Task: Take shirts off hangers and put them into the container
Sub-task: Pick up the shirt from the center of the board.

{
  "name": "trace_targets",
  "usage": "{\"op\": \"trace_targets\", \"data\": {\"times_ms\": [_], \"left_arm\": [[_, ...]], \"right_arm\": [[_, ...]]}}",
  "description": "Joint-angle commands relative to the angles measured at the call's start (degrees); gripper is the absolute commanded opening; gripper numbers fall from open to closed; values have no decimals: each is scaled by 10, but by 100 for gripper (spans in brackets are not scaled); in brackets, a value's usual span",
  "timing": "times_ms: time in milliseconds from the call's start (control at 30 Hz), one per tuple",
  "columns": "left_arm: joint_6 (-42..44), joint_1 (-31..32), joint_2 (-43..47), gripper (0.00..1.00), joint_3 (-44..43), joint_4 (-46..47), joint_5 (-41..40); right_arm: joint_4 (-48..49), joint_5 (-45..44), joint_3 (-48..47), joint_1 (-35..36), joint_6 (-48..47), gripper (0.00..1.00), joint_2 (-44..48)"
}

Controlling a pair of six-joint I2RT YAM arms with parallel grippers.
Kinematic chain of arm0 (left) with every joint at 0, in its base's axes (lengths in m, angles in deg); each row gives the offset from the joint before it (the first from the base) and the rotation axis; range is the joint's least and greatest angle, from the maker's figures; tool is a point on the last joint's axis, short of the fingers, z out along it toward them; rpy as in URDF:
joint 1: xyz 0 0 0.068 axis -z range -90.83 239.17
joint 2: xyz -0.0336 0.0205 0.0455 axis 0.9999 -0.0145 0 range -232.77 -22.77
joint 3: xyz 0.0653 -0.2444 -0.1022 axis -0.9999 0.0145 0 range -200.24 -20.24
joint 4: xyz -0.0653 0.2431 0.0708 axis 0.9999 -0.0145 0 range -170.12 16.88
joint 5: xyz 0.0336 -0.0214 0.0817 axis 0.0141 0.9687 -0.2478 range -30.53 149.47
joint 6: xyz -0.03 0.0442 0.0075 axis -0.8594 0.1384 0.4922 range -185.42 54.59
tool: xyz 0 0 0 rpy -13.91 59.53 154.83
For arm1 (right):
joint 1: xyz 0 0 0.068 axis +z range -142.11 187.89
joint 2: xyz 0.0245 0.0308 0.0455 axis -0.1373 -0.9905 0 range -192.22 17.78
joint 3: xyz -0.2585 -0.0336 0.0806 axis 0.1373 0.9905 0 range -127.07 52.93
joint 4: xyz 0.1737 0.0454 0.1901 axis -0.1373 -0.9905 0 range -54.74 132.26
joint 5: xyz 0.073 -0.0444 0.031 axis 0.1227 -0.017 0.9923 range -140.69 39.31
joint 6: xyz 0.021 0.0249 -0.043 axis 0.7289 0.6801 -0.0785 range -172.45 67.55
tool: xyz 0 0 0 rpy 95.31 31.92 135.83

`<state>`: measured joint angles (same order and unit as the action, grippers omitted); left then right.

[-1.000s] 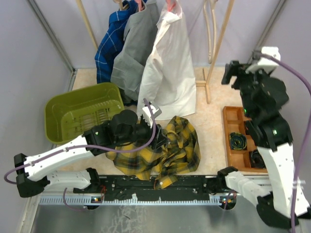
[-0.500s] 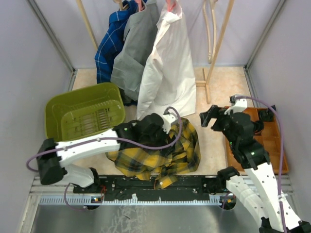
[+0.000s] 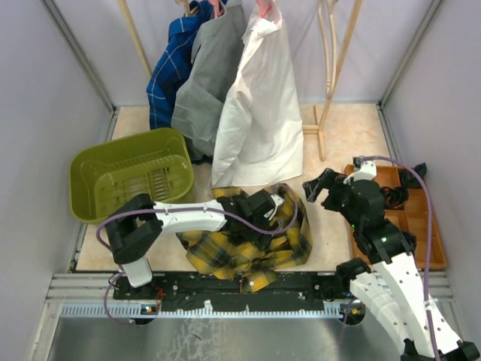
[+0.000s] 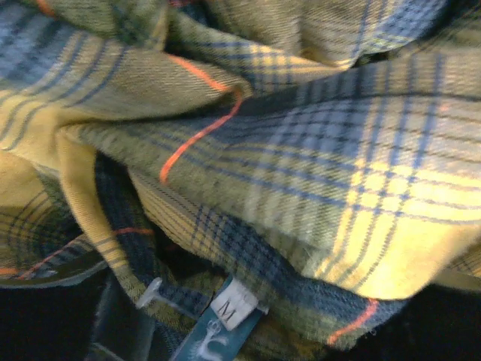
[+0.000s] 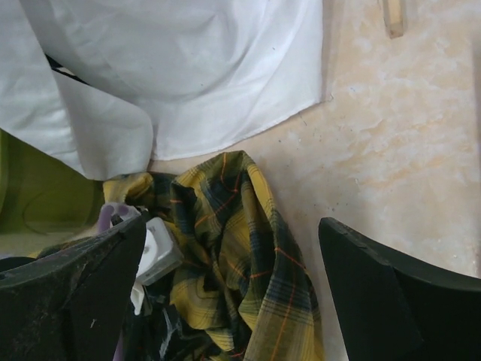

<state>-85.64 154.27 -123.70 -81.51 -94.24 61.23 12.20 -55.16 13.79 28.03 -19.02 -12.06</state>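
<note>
The yellow-and-black plaid shirt point(image 3: 289, 237) lies crumpled on the table in front of the arms. My left gripper point(image 3: 263, 213) is pushed down into its middle. The left wrist view is filled with plaid cloth point(image 4: 316, 188) and a size label point(image 4: 234, 302); only dark finger shapes show at the bottom corners, far apart. My right gripper point(image 3: 319, 188) hovers open above the shirt's right edge point(image 5: 248, 248), holding nothing. The white shirt point(image 3: 259, 113), grey shirt point(image 3: 207, 90) and blue shirt point(image 3: 169, 71) hang at the back on hangers point(image 3: 263, 7). The olive-green container point(image 3: 113, 169) stands at the left.
An orange tray point(image 3: 425, 226) of black parts sits at the right, partly under my right arm. Wooden rack poles point(image 3: 342, 68) rise at the back, with a bare pale hanger point(image 3: 327, 45) on them. The white shirt's hem point(image 5: 225, 90) hangs just beyond the plaid one.
My right arm came down from high on the right to just over the shirt's right edge. My left gripper came down and sank into the plaid cloth. Both sets of jaws widened.
</note>
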Motion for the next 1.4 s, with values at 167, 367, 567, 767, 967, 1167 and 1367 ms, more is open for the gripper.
{"op": "trace_targets", "data": {"times_ms": [167, 367, 567, 767, 967, 1167, 1367], "left_arm": [[-22, 10, -51, 5, 68, 19, 40], [-6, 29, 163, 0, 98, 38, -147], [77, 29, 353, 0, 93, 70, -285], [93, 28, 444, 0, 28, -15, -358], [75, 29, 515, 0, -29, -94, -437], [13, 29, 498, 0, -99, -216, -531], [38, 27, 469, 0, -175, -288, -648]], "right_arm": [[17, -15, -19, 2, 0, 98, -18], [27, -37, -9, 2, -1, 98, -1], [32, -39, -6, 2, 5, 98, -3], [36, -34, -4, 2, 12, 98, -6], [44, -30, 0, 2, 21, 98, -7], [53, -25, 6, 1, 27, 98, -14], [65, -22, 6, 2, 28, 98, -26]]}}
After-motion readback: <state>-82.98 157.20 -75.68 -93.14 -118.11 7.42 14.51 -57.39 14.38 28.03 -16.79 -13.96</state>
